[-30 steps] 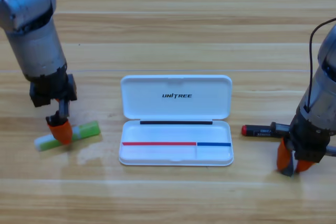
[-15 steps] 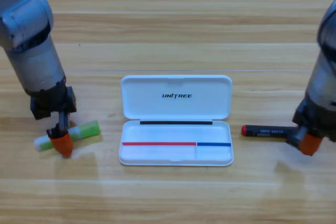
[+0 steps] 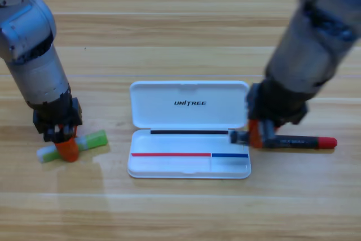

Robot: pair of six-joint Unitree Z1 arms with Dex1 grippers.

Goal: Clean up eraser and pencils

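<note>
My left gripper [image 3: 67, 149] points down onto the lime green pencil [image 3: 93, 139], which lies flat on the table left of the white case [image 3: 189, 165]. An orange jaw covers the pencil's middle. The right gripper [image 3: 254, 135] hangs over the right rim of the case's tray, shut on the small dark eraser [image 3: 237, 136], whose paler end sticks out to the left. Behind and right of it the black pencil [image 3: 299, 141] with red ends lies on the table; its left end is hidden by the gripper.
The case lies open in the middle with its lid [image 3: 189, 104] folded back towards the far side. The right arm's bulk [image 3: 307, 55] crosses the upper right of the table.
The right arm swung from the table's right front to the case's right rim with the eraser. The left gripper has sunk a little onto the green pencil. Both pencils lie where they were.
</note>
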